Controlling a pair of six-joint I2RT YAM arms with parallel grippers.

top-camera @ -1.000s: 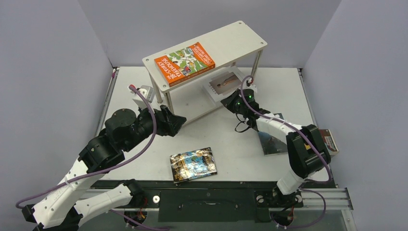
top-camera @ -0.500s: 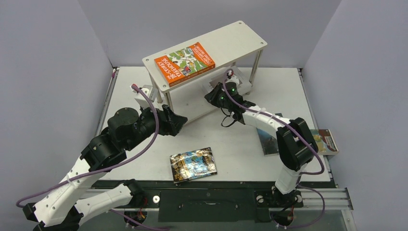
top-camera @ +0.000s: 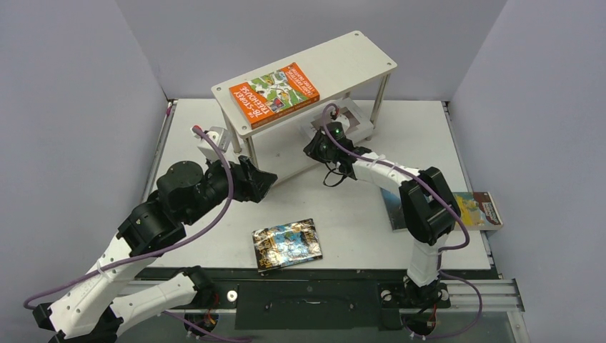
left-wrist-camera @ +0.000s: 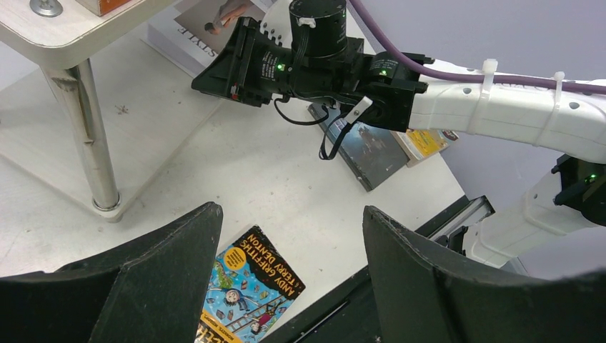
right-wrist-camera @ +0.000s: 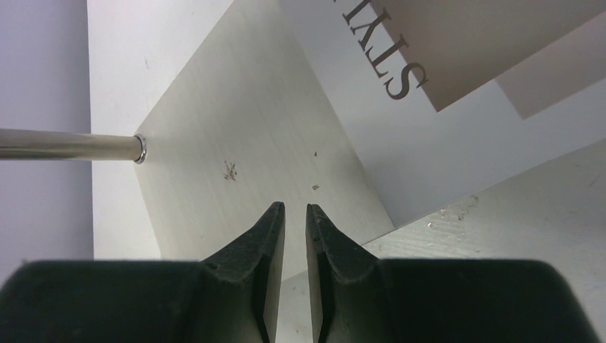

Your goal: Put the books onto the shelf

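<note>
Room: we see plain grey-lilac walls (top-camera: pixel 71 107) closing in the workspace on three sides.
Surface: a white table (top-camera: pixel 343 207), matte and lightly scuffed. A dark metal rail (top-camera: pixel 307 296) runs along its near edge, where both arms are bolted.
Shelf: the white two-tier shelf (top-camera: pixel 350 57) stands at the back of the table, set at an angle. Its two boards are joined by thin silver legs.
Left gripper: we find the left gripper (left-wrist-camera: pixel 289 279) spread wide and holding nothing. It hangs over the table near a silver leg (left-wrist-camera: pixel 89 136) at the shelf's front.
Right gripper: the right gripper (right-wrist-camera: pixel 295 250) is nearly closed, with a thin slit between the pads and nothing in it. It points at the lower board's front edge, its tips apart from the white book. We cannot tell whether the tips touch the board.
Orange book: the orange book (top-camera: pixel 274 93) lies flat on the left part of the top board.
White book: the white book (right-wrist-camera: pixel 457 128) lies flat on the lower board, lettered "STYLE".
Comic book: the glossy comic book (top-camera: pixel 287 244) lies flat on the table near the front edge, between the arms.
Dark blue-grey book: the dark blue-grey book (left-wrist-camera: pixel 364 153) lies on the table at the right, partly hidden in the top view.
Yellow-teal book: the yellow-teal book (top-camera: pixel 477 209) lies at the table's right edge, just beside the dark one.
</note>
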